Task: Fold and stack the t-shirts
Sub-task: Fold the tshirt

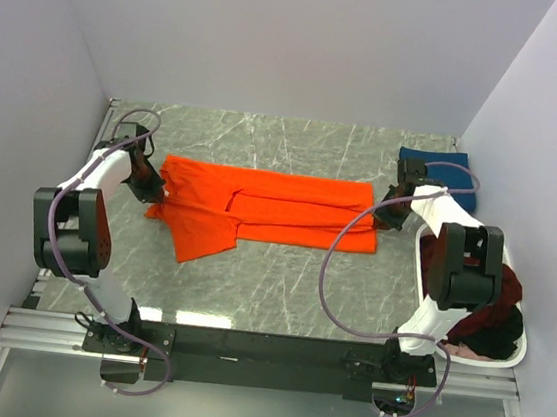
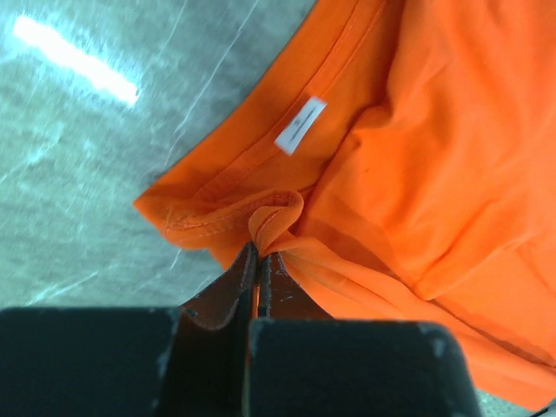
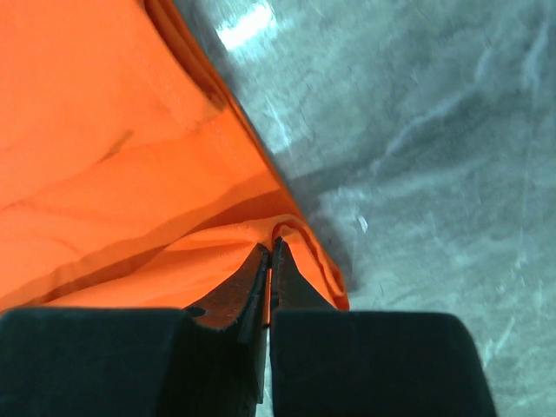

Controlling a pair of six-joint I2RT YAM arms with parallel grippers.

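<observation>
Presently we list one orange t-shirt [image 1: 269, 207], lying flat on the grey marbled table [image 1: 279, 289] as a long band across the middle of the overhead view, with a loose flap hanging from its lower left corner toward the bottom of the frame. The left gripper [image 1: 154, 192] sits at the band's left end and the right gripper [image 1: 386, 216] at its right end, so the cloth spans between the two. In the left wrist view we see the left gripper [image 2: 258, 261] with its jaws pressed together on a small bunched fold of the orange t-shirt [image 2: 417, 156] at the collar edge; a white label [image 2: 300, 126] shows inside the neckband just above the pinch. In the right wrist view the right gripper [image 3: 269, 252] likewise pinches a doubled edge of the orange t-shirt [image 3: 104, 130], the cloth filling the left of the frame and bare table the right. A folded navy t-shirt [image 1: 454, 173] lies at the upper right of the overhead view, just beyond the right gripper. A maroon t-shirt [image 1: 506, 290] lies in the white basket [image 1: 422, 260] at the lower right, partly hidden by the right arm.
</observation>
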